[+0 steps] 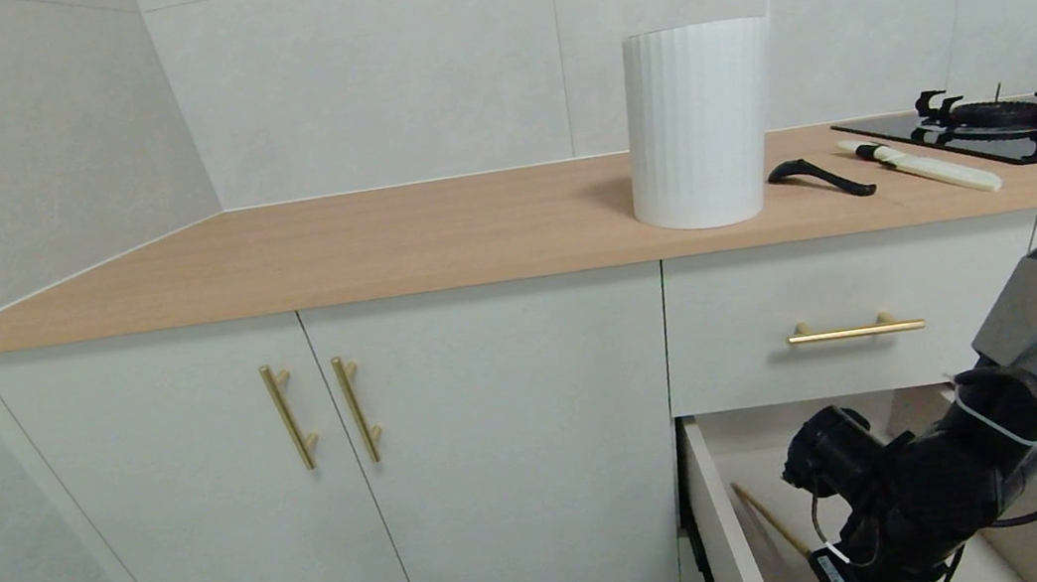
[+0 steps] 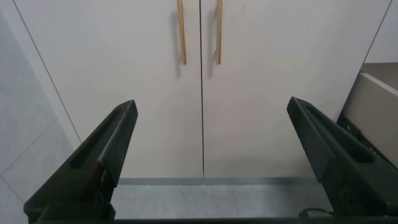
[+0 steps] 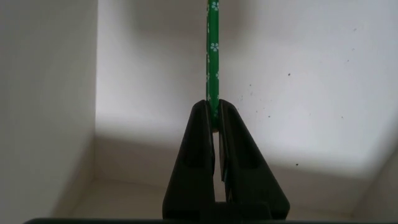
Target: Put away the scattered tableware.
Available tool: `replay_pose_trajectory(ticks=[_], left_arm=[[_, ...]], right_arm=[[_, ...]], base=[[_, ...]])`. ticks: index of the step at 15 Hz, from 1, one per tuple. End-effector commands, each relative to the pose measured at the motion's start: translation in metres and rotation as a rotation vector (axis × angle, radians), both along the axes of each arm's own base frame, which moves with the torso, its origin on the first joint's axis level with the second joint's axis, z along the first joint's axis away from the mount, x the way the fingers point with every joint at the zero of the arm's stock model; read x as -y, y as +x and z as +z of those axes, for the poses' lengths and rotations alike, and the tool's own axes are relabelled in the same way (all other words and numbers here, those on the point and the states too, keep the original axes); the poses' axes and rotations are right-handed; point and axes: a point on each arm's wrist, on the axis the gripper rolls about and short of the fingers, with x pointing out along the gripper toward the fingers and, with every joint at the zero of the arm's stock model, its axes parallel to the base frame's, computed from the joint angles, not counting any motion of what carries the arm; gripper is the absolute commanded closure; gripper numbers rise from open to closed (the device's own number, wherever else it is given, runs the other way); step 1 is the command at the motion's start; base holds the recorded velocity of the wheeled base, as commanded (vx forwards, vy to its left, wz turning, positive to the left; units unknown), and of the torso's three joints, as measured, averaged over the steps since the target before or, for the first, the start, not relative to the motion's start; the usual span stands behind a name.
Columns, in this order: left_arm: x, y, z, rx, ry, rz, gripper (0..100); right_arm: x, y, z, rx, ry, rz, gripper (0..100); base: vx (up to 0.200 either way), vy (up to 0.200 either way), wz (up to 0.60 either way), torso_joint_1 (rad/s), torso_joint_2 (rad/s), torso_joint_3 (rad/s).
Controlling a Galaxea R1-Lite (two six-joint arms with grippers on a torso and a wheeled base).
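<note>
On the counter (image 1: 372,240) I see a white ribbed jar (image 1: 697,127), with a white knife (image 1: 928,165) to its right. Below, at the open drawer (image 1: 718,515), my right hand (image 3: 215,115) pinches a green flowered chopstick (image 3: 212,56). My left hand (image 2: 211,106) gapes wide near the cabinet doors (image 2: 261,93).

Kitchen, probably domestic (hob (image 1: 997,118), countertop (image 1: 372,240))

Matt wood-grain countertop (image 1: 372,240) spans mid-frame beneath glossy wall tiles (image 1: 369,70); drawer handle (image 1: 854,330) looks brushed brass; ribbed white container (image 1: 692,128), possibly ceramic.
</note>
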Motion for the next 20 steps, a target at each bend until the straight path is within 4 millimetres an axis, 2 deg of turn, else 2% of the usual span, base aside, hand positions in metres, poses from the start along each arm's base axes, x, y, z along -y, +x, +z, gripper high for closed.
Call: replay_pose_trajectory(ticks=[1, 11, 12, 18, 19, 20], left_arm=[[0.000, 0.000, 0.000, 0.001, 0.001, 0.000, 0], [0.000, 0.000, 0.000, 0.001, 0.000, 0.000, 0], [0.000, 0.000, 0.000, 0.001, 0.000, 0.000, 0], [0.000, 0.000, 0.000, 0.001, 0.000, 0.000, 0], [0.000, 0.000, 0.000, 0.001, 0.000, 0.000, 0], [0.000, 0.000, 0.000, 0.001, 0.000, 0.000, 0]], right_arm=[[-0.001, 0.002, -0.002, 0.010, 0.002, -0.002, 100], [-0.001, 0.001, -0.002, 0.012, 0.002, -0.002, 100], [-0.001, 0.001, -0.002, 0.013, 0.001, -0.003, 0], [-0.001, 0.001, 0.001, 0.021, 0.005, -0.003, 0], [-0.001, 0.002, 0.006, 0.038, 0.009, -0.005, 0], [0.000, 0.002, 0.022, 0.097, 0.020, -0.025, 0]], base=[[0.000, 0.000, 0.00, 0.000, 0.00, 0.000], [0.000, 0.000, 0.00, 0.000, 0.00, 0.000], [0.000, 0.000, 0.00, 0.000, 0.00, 0.000], [0.000, 0.000, 0.00, 0.000, 0.00, 0.000], [0.000, 0.000, 0.00, 0.000, 0.00, 0.000], [0.000, 0.000, 0.00, 0.000, 0.00, 0.000]])
